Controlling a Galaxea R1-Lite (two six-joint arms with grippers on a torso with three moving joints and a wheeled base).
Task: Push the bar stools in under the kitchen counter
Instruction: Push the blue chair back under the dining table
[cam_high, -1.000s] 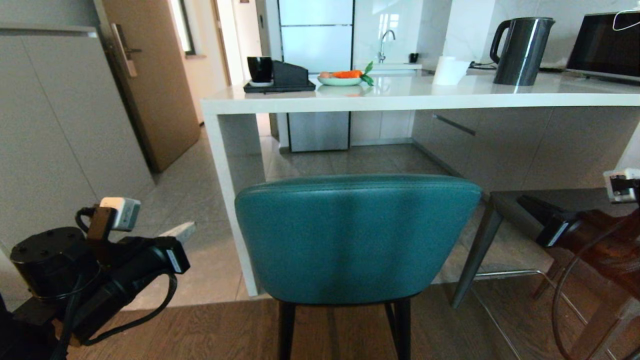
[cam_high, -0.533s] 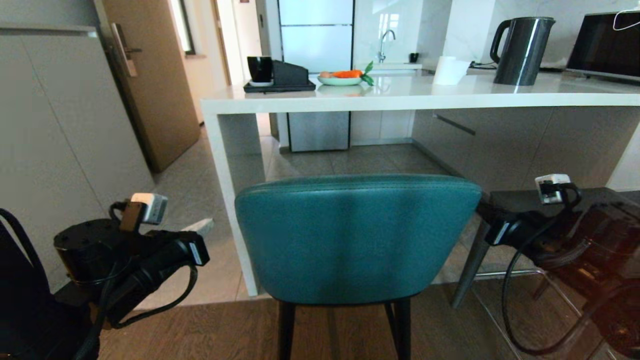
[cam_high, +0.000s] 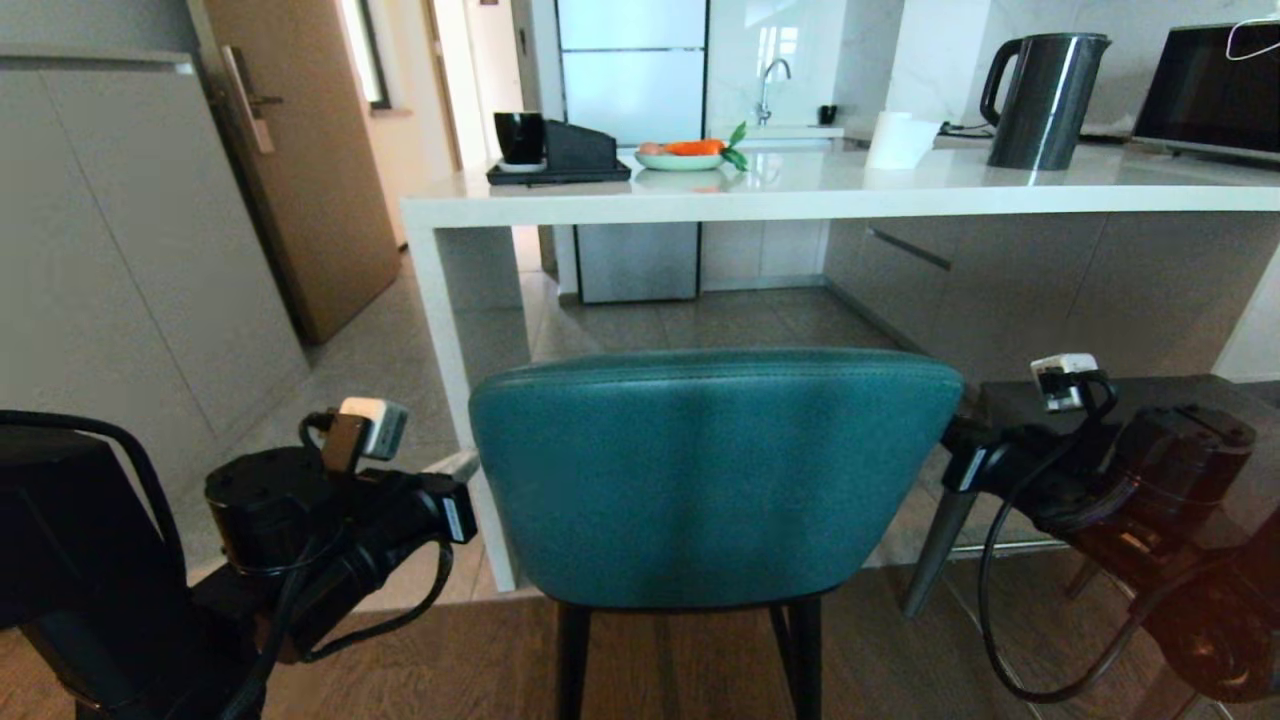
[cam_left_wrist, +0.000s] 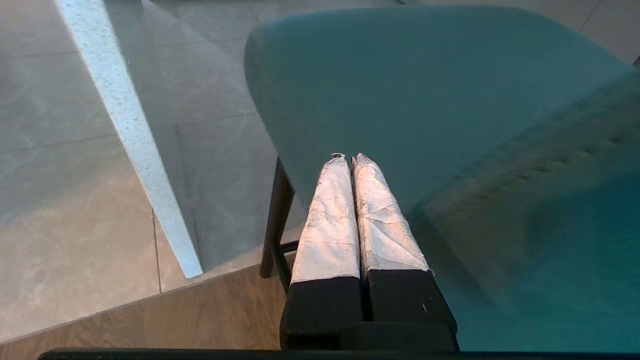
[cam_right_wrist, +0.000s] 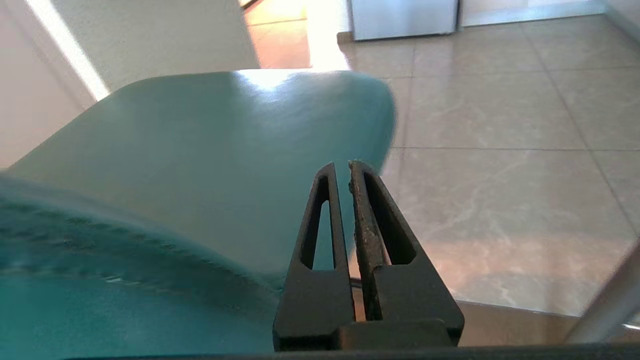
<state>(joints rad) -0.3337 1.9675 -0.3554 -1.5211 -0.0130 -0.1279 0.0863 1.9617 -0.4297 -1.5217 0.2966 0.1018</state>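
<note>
A teal-backed bar stool (cam_high: 715, 470) stands on thin black legs in front of the white kitchen counter (cam_high: 800, 200), its back nearer to me than the counter's front edge. My left gripper (cam_high: 462, 466) is shut and empty, its tips at the back's left edge; the left wrist view has the taped fingers (cam_left_wrist: 330, 215) lying against the teal back (cam_left_wrist: 425, 100). My right gripper (cam_high: 950, 436) is shut and empty at the back's right edge (cam_right_wrist: 200, 150). A dark grey stool (cam_high: 1010, 398) stands on the right, partly hidden by the right arm.
On the counter stand a black kettle (cam_high: 1045, 100), a paper roll (cam_high: 895, 140), a plate of carrots (cam_high: 685, 155) and a tray with a black cup (cam_high: 555, 150). The counter's white side panel (cam_high: 450, 380) is left of the stool. Grey cabinets (cam_high: 100, 250) line the left wall.
Both arms have swung inward, the left one rightward and the right one leftward, until their grippers reach the two side edges of the teal back. The stool has not shifted.
</note>
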